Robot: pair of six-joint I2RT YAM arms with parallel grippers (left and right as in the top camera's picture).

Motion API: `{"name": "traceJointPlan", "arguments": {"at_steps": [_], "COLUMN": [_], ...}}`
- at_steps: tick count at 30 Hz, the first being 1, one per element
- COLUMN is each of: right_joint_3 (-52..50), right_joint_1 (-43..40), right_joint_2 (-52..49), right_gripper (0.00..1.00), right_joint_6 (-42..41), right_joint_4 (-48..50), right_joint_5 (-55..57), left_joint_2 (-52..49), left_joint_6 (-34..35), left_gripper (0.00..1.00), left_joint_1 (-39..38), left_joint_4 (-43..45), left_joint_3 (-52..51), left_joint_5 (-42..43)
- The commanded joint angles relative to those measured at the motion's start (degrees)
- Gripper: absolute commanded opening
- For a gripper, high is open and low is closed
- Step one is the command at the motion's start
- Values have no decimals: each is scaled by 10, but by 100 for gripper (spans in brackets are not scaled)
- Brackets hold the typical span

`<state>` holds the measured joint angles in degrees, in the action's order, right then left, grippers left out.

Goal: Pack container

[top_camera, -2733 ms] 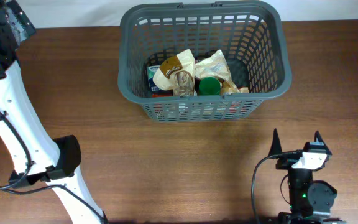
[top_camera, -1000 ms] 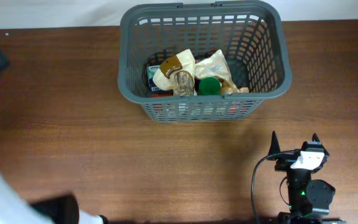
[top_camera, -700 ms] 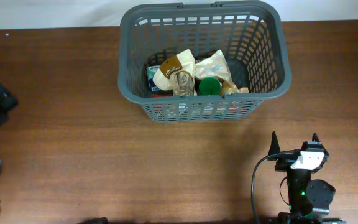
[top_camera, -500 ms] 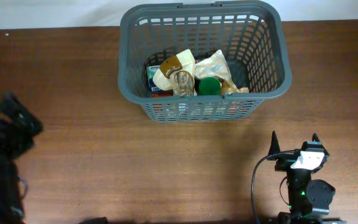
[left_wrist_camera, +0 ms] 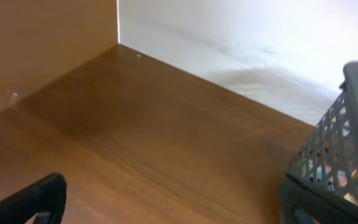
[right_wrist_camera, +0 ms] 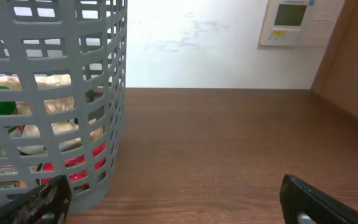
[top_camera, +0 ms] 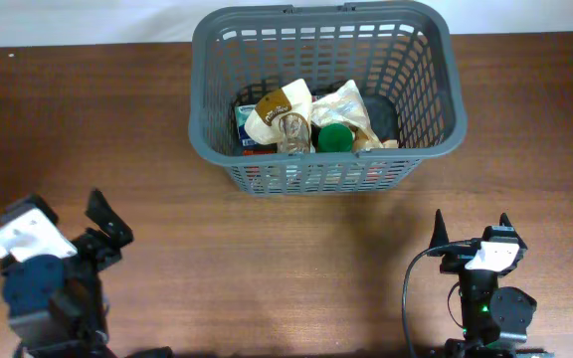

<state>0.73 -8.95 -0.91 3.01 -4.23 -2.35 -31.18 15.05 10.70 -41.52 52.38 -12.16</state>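
Observation:
The dark grey slotted basket (top_camera: pixel 207 129) stands at the far middle of the table. It holds crumpled snack bags (top_camera: pixel 346 104), a green-capped item (top_camera: pixel 335 137), a clear jar (top_camera: pixel 291 131) and a blue box (top_camera: pixel 242 117). My left gripper (top_camera: pixel 63 214) is open and empty at the front left, far from the basket; the left wrist view (left_wrist_camera: pixel 173 208) shows bare wood between its fingers and the basket (left_wrist_camera: pixel 347 143) at the right. My right gripper (top_camera: pixel 473 221) is open and empty at the front right; in the right wrist view (right_wrist_camera: pixel 176 205) the basket (right_wrist_camera: pixel 114 93) fills the left.
A white wall runs behind the table's far edge (left_wrist_camera: pixel 229 50). A wooden side panel (left_wrist_camera: pixel 42 37) stands at the far left. A wall-mounted control panel (right_wrist_camera: pixel 291 22) and another wooden panel (right_wrist_camera: pixel 353 50) show at the right.
My left arm has swung down from a raised, stretched pose over the far left and folded at the front left. The right arm and the basket have not moved.

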Motion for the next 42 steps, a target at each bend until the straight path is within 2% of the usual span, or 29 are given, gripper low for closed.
{"name": "traceJointPlan", "arguments": {"at_steps": [1, 6, 15, 24, 31, 35, 42], "right_joint_3": [-4, -4, -4, -4, -4, -4, -4], "right_joint_1": [4, 4, 4, 4, 4, 4, 4], "right_joint_2": [5, 5, 5, 5, 5, 5, 5], "right_gripper": [99, 99, 99, 99, 99, 99, 99], "right_joint_6": [-5, -5, -5, -5, -5, -5, -5], "right_joint_4": [-1, -1, -1, -1, -1, -1, -1], "right_joint_5": [7, 7, 7, 7, 7, 7, 7], "left_joint_2": [51, 108, 172, 241, 271, 282, 298], "left_joint_6": [4, 4, 3, 3, -48, -110, -148], "left_gripper": [99, 99, 99, 99, 99, 99, 99], "left_joint_1": [2, -7, -52, -55, -55, -72, -81], "left_joint_4": [24, 26, 25, 47, 122, 127, 130], "left_joint_3": [-70, -132, -208, -297, -331, -331, -344], "left_joint_5": [36, 68, 69, 68, 68, 68, 68]}}
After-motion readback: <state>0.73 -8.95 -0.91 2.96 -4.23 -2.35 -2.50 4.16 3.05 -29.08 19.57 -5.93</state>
